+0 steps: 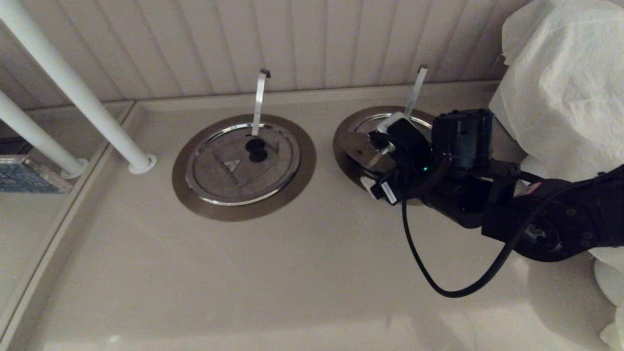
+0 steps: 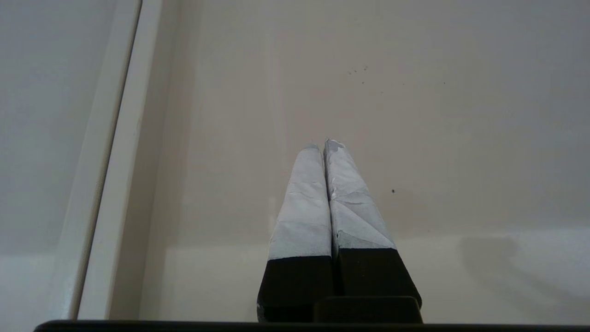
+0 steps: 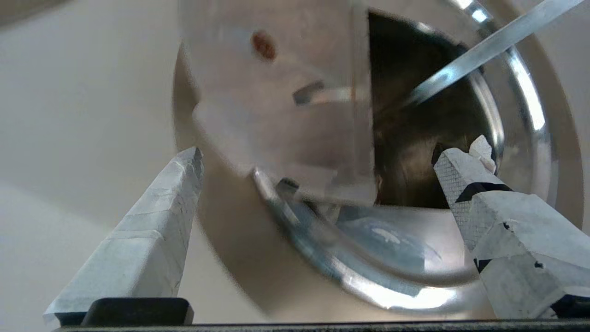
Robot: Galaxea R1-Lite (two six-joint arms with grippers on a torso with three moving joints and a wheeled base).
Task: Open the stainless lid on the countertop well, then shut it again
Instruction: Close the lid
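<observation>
The stainless lid (image 3: 281, 115) stands tilted up over the countertop well (image 3: 428, 138) at 3 o'clock from the second lid (image 1: 239, 165); the right gripper (image 3: 318, 184) spreads wide around it, gripping nothing.

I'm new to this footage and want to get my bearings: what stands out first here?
The right gripper hangs open over the right-hand well, whose lid stands tipped up so the dark inside shows. A second lid lies flat on the other well to its left, a steel handle sticking up through it. The left gripper is parked, shut, over bare counter.
</observation>
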